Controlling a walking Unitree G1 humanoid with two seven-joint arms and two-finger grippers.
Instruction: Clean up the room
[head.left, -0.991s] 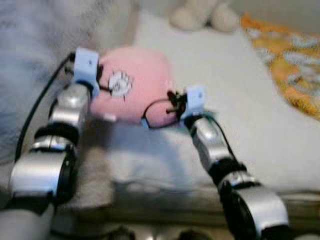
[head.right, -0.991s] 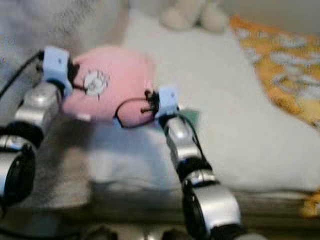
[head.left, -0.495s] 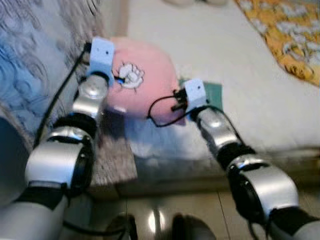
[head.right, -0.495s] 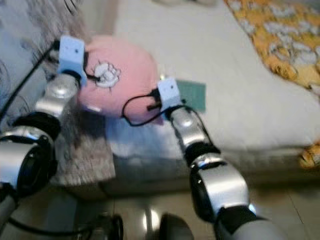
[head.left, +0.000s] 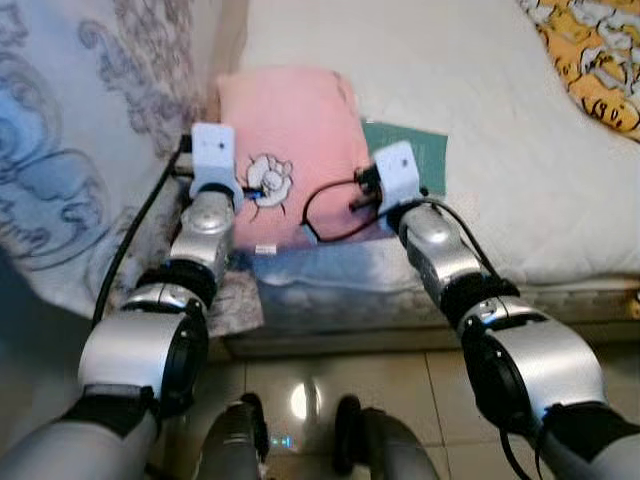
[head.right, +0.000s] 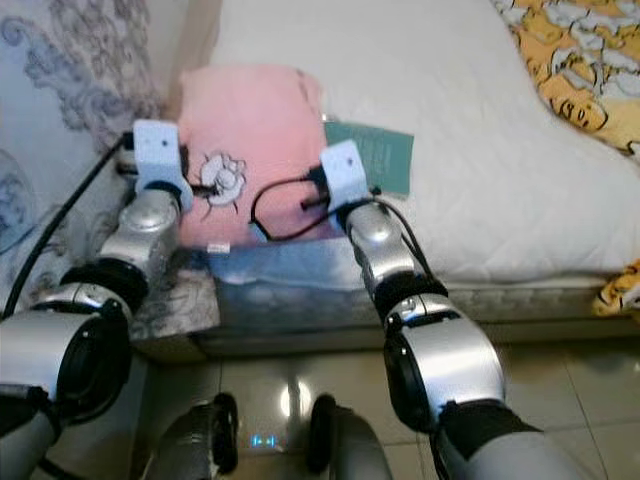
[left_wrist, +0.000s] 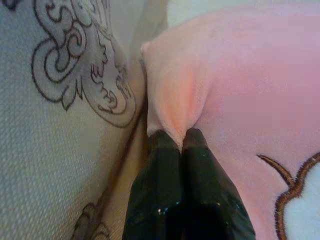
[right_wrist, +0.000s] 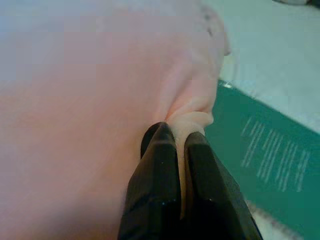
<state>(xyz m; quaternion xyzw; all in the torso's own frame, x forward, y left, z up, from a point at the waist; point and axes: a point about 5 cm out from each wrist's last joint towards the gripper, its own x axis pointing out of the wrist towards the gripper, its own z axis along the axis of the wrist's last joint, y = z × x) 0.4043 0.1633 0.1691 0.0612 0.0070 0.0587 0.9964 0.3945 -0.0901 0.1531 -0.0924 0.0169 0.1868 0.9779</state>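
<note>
- Pink plush fabric is bunching between the fingers of both grippers: the pink pillow (head.left: 285, 165) is lying flat near the front edge of the white mattress (head.left: 500, 150), close against the grey patterned bedding (head.left: 90, 150) on the robot's left.
- The left gripper (left_wrist: 172, 140) is pinching a fold of the pillow's left edge, its two black fingers drawn together on the cloth.
- The right gripper (right_wrist: 175, 132) is nipping a ruffle of the pillow's right edge in the same narrow way, just beside a green booklet (right_wrist: 265, 160).
- The step in hand is probably setting the pillow straight on the bed. To do it well, both arms should be moving together at one height, so that the soft cover is not twisting or slipping out of a thin pinch.
- The pillow seems to be overlapping the booklet's near side, so any slide toward the right may be dragging the booklet along; lifting a little before shifting looks safer.
- If the pillow is already where it belongs, the fingers should be opening first and backing away afterwards, so as not to tug the corners.
- Writing: pale lines of text are showing on the booklet cover, too small and soft to read.
- The pillow is carrying a white embroidered figure with a brown outline (head.left: 268, 180); no brand name can be made out on it.
</note>
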